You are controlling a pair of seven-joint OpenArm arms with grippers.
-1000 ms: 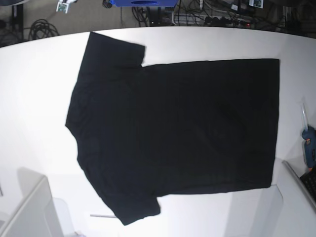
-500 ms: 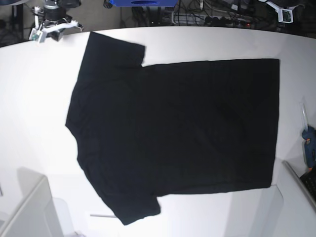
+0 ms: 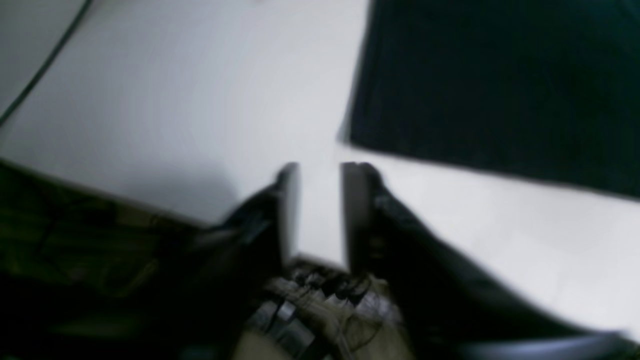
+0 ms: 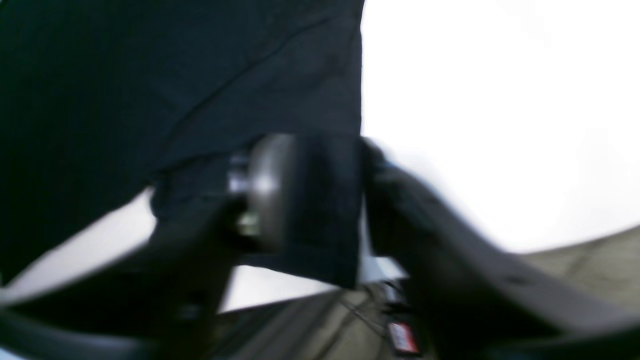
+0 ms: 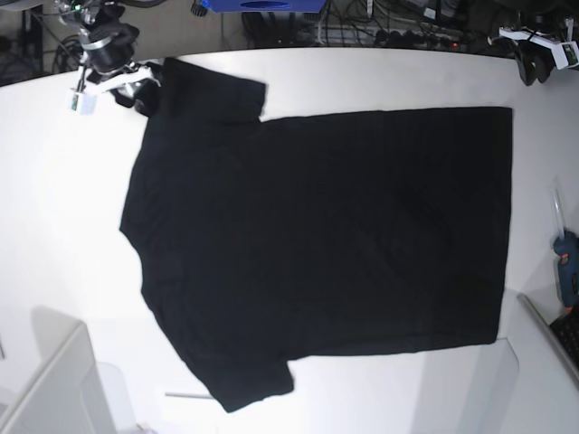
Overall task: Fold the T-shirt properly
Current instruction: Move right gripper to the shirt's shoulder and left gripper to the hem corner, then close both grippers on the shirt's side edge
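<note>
The black T-shirt (image 5: 317, 244) lies spread flat, plain side up, on the white table (image 5: 54, 181), with the collar at the left and the hem at the right. No print shows. My right gripper (image 5: 140, 86) is at the far-left sleeve. In the right wrist view it (image 4: 320, 150) is open, with the sleeve's edge (image 4: 320, 215) between its fingers. My left gripper (image 5: 536, 56) hovers over the table's far right edge. In the left wrist view it (image 3: 320, 167) is open and empty, a little short of the shirt's hem corner (image 3: 360, 125). Both wrist views are blurred.
A blue tool (image 5: 567, 271) lies at the table's right edge, with a dark grey tray or device (image 5: 556, 339) below it. A pale grey box (image 5: 54, 384) stands at the lower left. Cables (image 5: 380, 27) run on the floor beyond the far edge.
Both arms came into the base view from the far side. The right gripper moved across to the far-left sleeve. The left one reached the far right edge. The shirt has not moved.
</note>
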